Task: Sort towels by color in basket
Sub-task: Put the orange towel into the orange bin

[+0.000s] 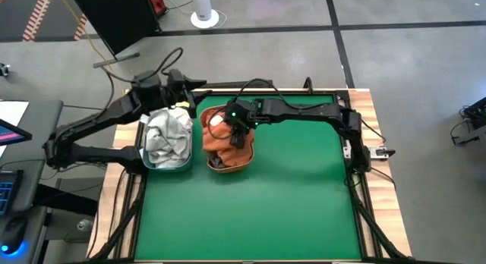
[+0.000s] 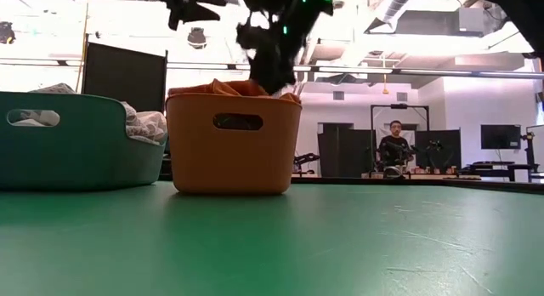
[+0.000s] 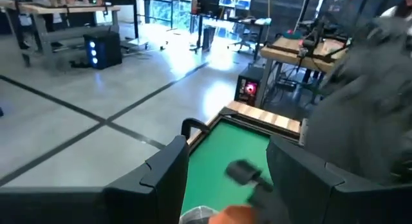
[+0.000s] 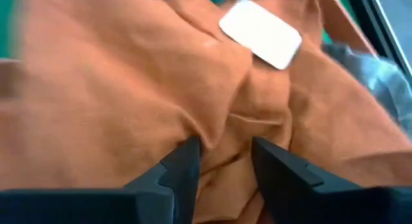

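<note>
Now right gripper [image 4: 222, 163] is pressing, fingers narrowly parted, into rust towel [image 4: 129, 89] filling orange basket [image 1: 228, 167], frame centre; no firm hold visible. Risk: snagging cloth, dragging it out. Left gripper [image 3: 225, 179] is moving open, upper left.

Soft matt cloth orange towels [image 4: 129, 102], smooth plastic orange basket [image 2: 232, 143]

In the high view, two baskets sat side by side near the table's [image 1: 266, 211] upper edge, left of centre. The left basket [image 1: 168, 167] held a heap of towels [image 1: 168, 135]; the right basket [image 1: 228, 167] held other towels [image 1: 219, 143], with the right claw [image 1: 238, 137] directly above them. The left claw [image 1: 182, 93] lay behind the left basket.
</note>
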Controlling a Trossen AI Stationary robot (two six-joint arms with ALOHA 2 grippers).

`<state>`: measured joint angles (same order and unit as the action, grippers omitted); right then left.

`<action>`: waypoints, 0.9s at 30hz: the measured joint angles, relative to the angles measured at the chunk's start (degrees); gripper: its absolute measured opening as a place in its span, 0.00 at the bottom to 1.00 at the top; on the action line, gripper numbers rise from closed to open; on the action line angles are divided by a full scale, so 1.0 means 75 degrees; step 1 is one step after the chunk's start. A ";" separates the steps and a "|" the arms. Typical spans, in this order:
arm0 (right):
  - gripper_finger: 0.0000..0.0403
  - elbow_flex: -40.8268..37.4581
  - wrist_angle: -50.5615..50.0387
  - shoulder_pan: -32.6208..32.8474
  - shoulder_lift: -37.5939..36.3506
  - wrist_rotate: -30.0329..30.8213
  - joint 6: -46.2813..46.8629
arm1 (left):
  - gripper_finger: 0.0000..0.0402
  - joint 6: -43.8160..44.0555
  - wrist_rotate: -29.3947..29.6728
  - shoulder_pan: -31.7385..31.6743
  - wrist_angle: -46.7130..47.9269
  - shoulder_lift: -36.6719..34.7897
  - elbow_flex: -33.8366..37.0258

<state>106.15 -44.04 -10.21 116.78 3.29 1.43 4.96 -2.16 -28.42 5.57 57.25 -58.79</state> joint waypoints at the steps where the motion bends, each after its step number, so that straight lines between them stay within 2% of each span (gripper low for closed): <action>1: 0.44 -0.0230 0.0250 -0.0071 -0.0001 0.0008 0.0003 | 0.50 -0.0028 -0.0007 0.0003 0.0140 0.0007 -0.0152; 7: 0.40 -0.1315 0.0949 -0.0212 0.0070 -0.0017 0.0164 | 0.50 0.0180 -0.0013 0.0024 0.0393 0.0018 -0.0728; 12: 0.36 -0.1366 0.0719 -0.0232 0.0067 -0.0138 0.0187 | 0.50 0.0069 -0.0010 0.0185 0.0788 0.0016 -0.0729; 15: 0.34 -0.0803 0.0310 -0.0202 -0.0057 -0.0140 0.0145 | 0.50 -0.0019 -0.0007 0.0309 0.0871 0.0120 -0.0389; 18: 0.34 0.0195 0.0002 -0.0200 -0.0216 -0.0154 0.0091 | 0.50 -0.0008 -0.0009 0.0346 0.0746 0.0135 0.0204; 22: 0.36 0.1620 -0.1131 -0.0178 -0.0208 -0.0161 -0.0150 | 0.50 0.0346 -0.0003 0.0344 0.0096 0.0119 0.1266; 27: 0.38 0.2603 -0.2422 -0.0124 -0.0208 -0.0376 -0.0201 | 0.50 0.1009 -0.0015 0.0347 -0.1199 0.0129 0.2635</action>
<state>125.67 -62.21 -11.14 115.22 0.47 -0.08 12.53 -2.28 -25.82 -3.42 58.22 -39.03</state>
